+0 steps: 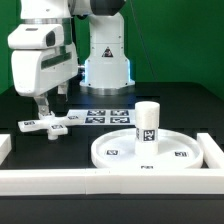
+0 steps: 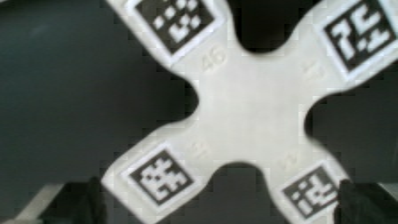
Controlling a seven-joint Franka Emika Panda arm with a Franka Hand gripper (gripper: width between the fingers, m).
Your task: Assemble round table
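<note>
Worktop [image 1: 180,105]: black, with a green backdrop.
Cross piece [image 1: 50,124]: flat at the exterior view's left, directly beneath the fingers [image 1: 41,108].
Fingers: spread, empty, one on each side of the centre.
Post [image 1: 147,124]: upright on the disc [image 1: 115,152], well apart.

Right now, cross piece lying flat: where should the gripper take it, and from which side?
Come straight down from above: the cross-shaped piece lies flat. Close the gripper across its narrow centre waist, fingers in opposite notches between arms; probably the firmest hold.
</note>
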